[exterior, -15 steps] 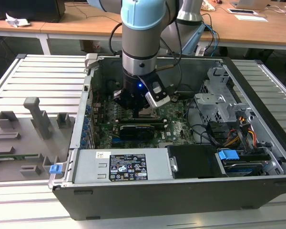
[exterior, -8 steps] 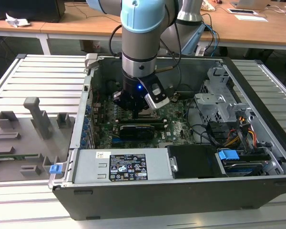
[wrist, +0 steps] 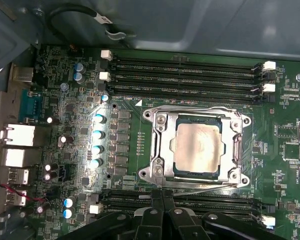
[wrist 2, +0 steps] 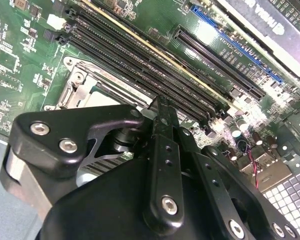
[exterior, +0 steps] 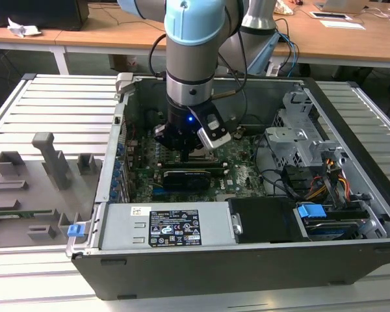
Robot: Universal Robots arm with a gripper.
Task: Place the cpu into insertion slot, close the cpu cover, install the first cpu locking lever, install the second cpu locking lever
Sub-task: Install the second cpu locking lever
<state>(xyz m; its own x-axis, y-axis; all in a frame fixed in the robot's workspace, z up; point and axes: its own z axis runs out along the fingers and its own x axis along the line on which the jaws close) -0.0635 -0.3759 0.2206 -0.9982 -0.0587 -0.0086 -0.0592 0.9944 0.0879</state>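
Note:
The cpu [wrist: 197,145], pale and silvery, lies in the insertion slot [wrist: 146,172] on the green board. The cpu cover [wrist: 236,150] lies flat around it, and the chip shows through its square cut-out. One thin wire lever [wrist: 205,185] runs along the socket's side nearest my fingers. Another lever [wrist: 190,107] runs along the opposite side. My gripper [wrist: 162,196] is shut with nothing between its black fingers, its tips just beside the nearer lever. In the second wrist view the gripper [wrist 2: 163,107] hovers over a socket corner [wrist 2: 75,90]. In the exterior view the gripper [exterior: 185,153] is low inside the open computer case.
Long black memory slots [wrist: 185,65] flank the socket on both sides. A black card [exterior: 185,177] lies just in front of the gripper. The power supply [exterior: 162,227], drive cage [exterior: 305,136] and case walls close in around it. A grey fixture tray [exterior: 32,188] sits at the exterior view's left.

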